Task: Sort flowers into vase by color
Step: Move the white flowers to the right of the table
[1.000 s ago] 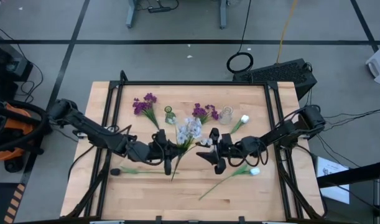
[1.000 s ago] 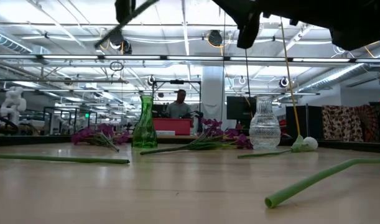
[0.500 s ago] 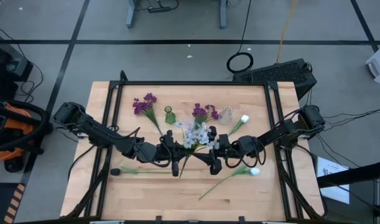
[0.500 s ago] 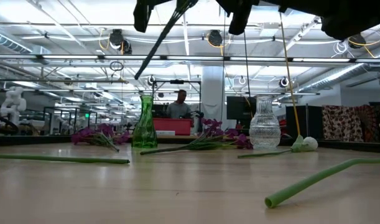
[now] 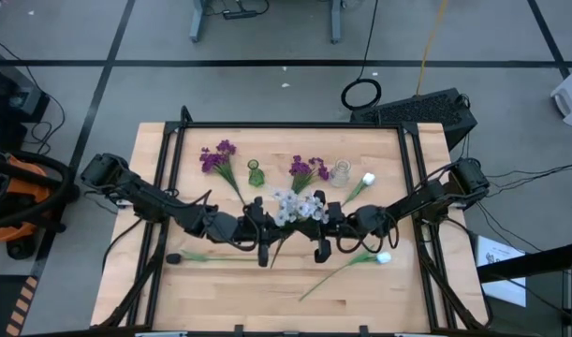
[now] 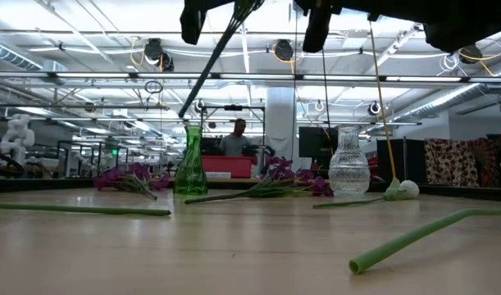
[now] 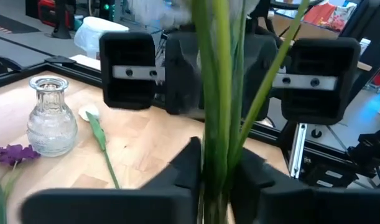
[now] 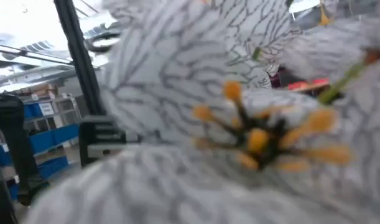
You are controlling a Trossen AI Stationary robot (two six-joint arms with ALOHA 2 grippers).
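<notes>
Above the middle of the wooden tabletop [image 5: 211,290], two dark robot arms meet over a pale grey-lilac flower cluster [image 5: 298,207], held clear of the wood. The left gripper [image 5: 263,245] has its jaws around the cluster's green stems [image 7: 216,106], as the left wrist view shows, with the stems running up between the dark fingers [image 7: 188,165]. The right gripper [image 5: 321,246] sits just beside the blossoms, its jaws closed; whether they pinch the flower cannot be told, though veined pale petals with orange stamens fill the right wrist view.

Farther back on the tabletop stand a small green vase [image 5: 256,174] and a clear glass vase [image 5: 340,172], both upright. One purple flower bunch [image 5: 216,157] lies beside the green vase, and a second purple bunch [image 5: 308,169] lies between the two vases. A white-budded flower [image 5: 363,182] rests just beside the glass vase, and another white bud on a long stem [image 5: 383,257] lies on the right arm's side near the front. A green stem [image 5: 197,257] with a dark flower head lies flat on the left arm's side. In the room behind, a person [image 6: 238,138] is seen at a distance.
</notes>
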